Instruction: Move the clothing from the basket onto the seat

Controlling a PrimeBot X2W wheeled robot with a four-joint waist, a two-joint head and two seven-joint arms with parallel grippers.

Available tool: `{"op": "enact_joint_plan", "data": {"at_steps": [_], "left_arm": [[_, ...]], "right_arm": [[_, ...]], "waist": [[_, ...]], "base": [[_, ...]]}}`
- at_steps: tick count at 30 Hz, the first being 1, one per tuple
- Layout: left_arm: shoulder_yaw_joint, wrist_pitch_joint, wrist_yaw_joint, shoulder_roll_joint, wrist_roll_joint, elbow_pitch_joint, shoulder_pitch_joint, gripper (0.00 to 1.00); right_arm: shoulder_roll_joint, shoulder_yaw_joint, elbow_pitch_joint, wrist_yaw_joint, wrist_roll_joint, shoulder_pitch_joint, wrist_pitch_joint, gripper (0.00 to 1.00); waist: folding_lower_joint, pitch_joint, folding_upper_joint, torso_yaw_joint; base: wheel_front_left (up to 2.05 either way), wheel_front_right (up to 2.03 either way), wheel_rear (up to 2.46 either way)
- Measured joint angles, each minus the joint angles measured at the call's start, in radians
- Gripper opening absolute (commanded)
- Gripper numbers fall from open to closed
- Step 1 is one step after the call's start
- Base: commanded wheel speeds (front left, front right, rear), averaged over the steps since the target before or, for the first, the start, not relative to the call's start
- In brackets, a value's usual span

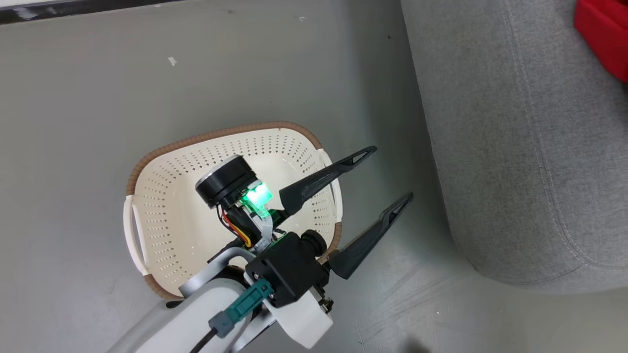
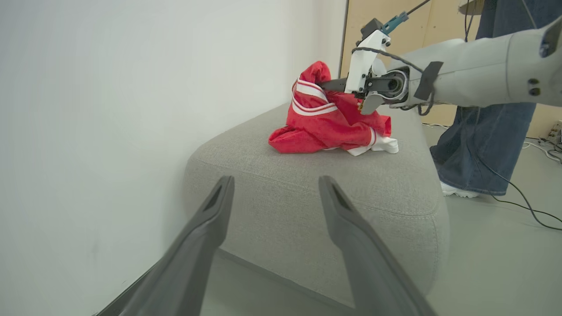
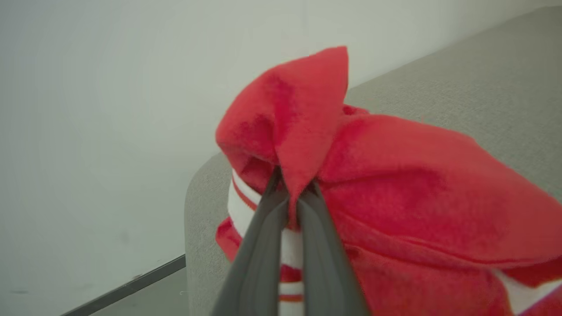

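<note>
- The left gripper (image 1: pixel 391 172), which has two long dark fingers, is seen with its jaws spread wide, and nothing is held between them.
- The white left forearm (image 1: pixel 196 318) is stretched up and to the right in the head view.
- The right gripper (image 3: pixel 293 193) is pressed closed on a fold of the soft red, white-striped clothing (image 3: pixel 395 175).
- The grey right forearm (image 2: pixel 474 74) is held nearly level.

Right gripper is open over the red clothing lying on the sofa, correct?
No: the right gripper is shut, pinching a fold of the red clothing, as the right wrist view shows. The clothing does lie on the sofa.
</note>
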Motion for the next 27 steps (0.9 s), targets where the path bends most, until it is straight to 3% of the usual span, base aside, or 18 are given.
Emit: {"op": "enact_joint_plan", "data": {"at_steps": [1,3,4,21,27], "left_arm": [[0.001,0.0,-0.001,0.001,-0.004,0.008,0.0,1.0],[-0.001,-0.003,-0.001,-0.001,-0.006,0.018,0.0,1.0],[-0.002,-0.008,-0.001,-0.002,-0.006,0.021,0.0,1.0],[0.04,-0.052,-0.007,0.009,-0.064,0.103,0.005,1.0],[0.085,-0.076,0.017,0.022,-0.076,0.127,0.029,1.0]], "right_arm": [[0.007,0.013,0.001,0.0,-0.001,0.001,0.0,0.5],[0.006,0.024,0.004,0.0,-0.002,0.005,0.0,0.94],[0.001,0.028,0.005,0.0,-0.002,0.008,0.0,1.0],[-0.011,0.139,-0.096,0.0,-0.009,0.128,-0.027,1.0],[-0.002,0.149,-0.15,0.0,-0.002,0.175,-0.028,1.0]], "waist": [[0.0,0.0,0.0,-0.005],[0.0,-0.003,0.0,-0.013],[0.0,-0.006,0.0,-0.016],[0.0,-0.071,0.0,-0.073],[-0.0001,-0.104,0.0,-0.092]], "base": [[0.0,0.0,0.0],[0.0,0.0,0.0],[0.0,0.0,0.0],[0.0,0.0,0.0],[0.0,0.0,0.0]]}}
